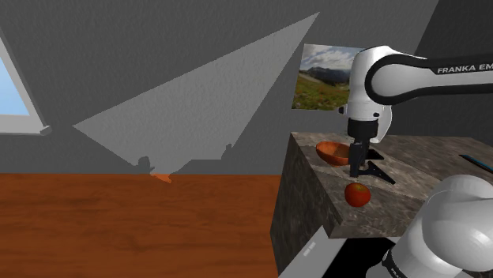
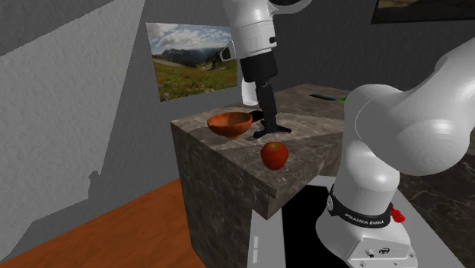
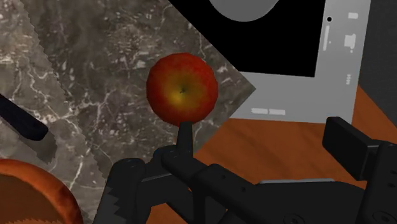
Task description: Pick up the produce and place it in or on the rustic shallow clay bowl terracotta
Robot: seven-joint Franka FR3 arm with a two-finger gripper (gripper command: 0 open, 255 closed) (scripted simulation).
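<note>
A red apple with a yellowish patch rests on the dark marble counter, close to its front corner. A shallow terracotta bowl sits farther back on the same counter. My black gripper hangs just above the counter between bowl and apple, nearer the bowl. Its fingers stand apart, open, with nothing between them. The apple lies beyond the fingertips, untouched.
The counter drops off beside the apple to a wooden floor. A landscape picture hangs on the grey wall behind. A thin dark item lies at the counter's far side. My stand is beside the counter.
</note>
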